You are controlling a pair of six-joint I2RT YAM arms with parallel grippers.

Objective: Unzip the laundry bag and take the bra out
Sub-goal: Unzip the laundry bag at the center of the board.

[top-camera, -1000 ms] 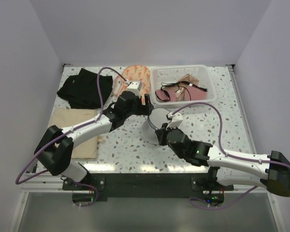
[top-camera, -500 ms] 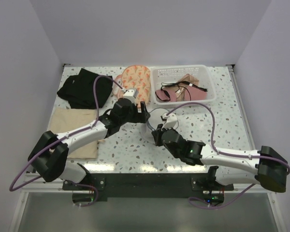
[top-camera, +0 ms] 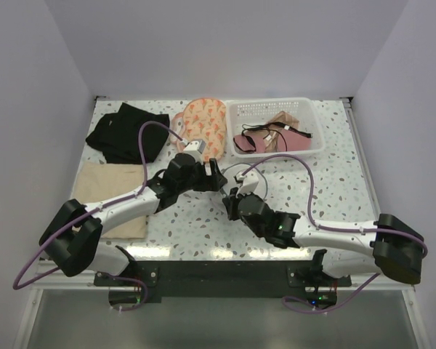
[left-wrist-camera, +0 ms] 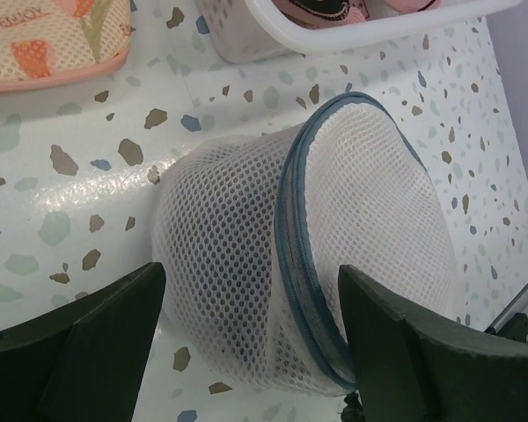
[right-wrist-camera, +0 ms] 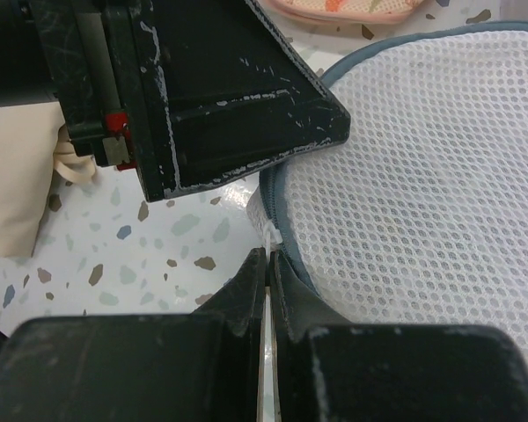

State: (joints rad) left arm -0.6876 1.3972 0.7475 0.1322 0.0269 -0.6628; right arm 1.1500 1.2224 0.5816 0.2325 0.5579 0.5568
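Left tool (left-wrist-camera: 251,277) spread, straddling the laundry bag (left-wrist-camera: 378,202) to brace it. Right tool (right-wrist-camera: 268,264) pressed together at the bag's zip (left-wrist-camera: 301,255); can't see the pull.

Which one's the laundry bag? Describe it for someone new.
On the speckled table, look just on the near side of the white basket. The laundry bag is a round white mesh pouch edged by a grey-blue zip, unlike the printed orange pouch beside it.
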